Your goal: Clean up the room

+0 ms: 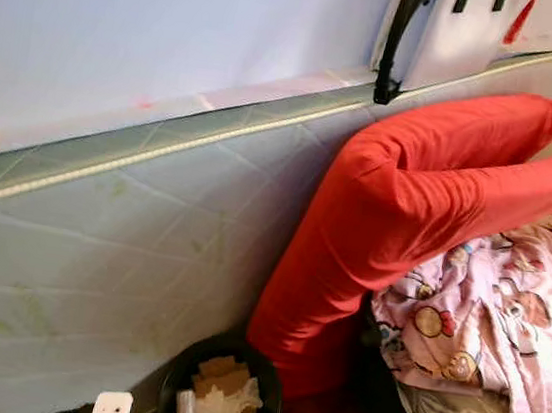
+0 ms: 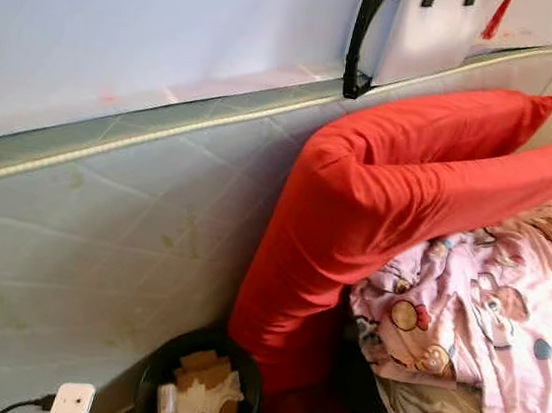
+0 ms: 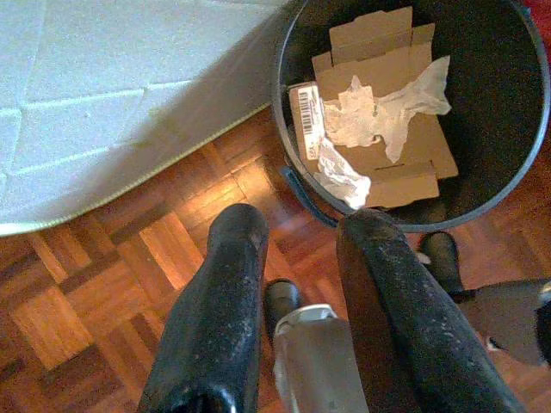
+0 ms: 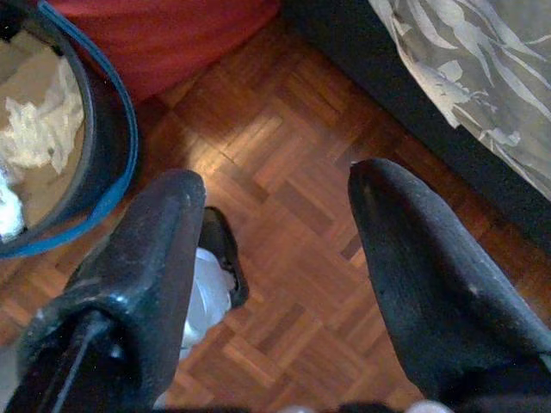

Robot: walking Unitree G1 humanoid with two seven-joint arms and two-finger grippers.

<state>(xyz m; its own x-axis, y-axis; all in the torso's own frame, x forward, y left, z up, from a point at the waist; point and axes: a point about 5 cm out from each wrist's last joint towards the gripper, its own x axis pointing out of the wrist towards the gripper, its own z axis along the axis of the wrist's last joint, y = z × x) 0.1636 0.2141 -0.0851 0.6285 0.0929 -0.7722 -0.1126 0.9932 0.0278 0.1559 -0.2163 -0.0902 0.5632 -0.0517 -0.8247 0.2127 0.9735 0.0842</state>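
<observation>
A black waste bin [image 1: 175, 375] stands on the wood floor at the foot of a leaning mattress [image 1: 131, 239], holding flattened cardboard [image 3: 387, 129] and crumpled white tissue [image 3: 379, 107]. A long red pillow [image 1: 397, 201] droops from the bed down beside the bin. In the left wrist view my left gripper [image 3: 301, 232] hangs well above the floor next to the bin's rim [image 3: 297, 185], its fingers apart with nothing between them. My right gripper [image 4: 275, 185] hangs open over bare parquet between the bin [image 4: 120, 120] and the bed.
A pink cartoon-print blanket [image 1: 504, 315] lies on the bed at the right, over a grey leaf-patterned cover [image 4: 482, 77]. A black strap [image 1: 395, 40] hangs on the wall above the mattress. Parquet floor [image 4: 293, 155] shows between bin, pillow and bed.
</observation>
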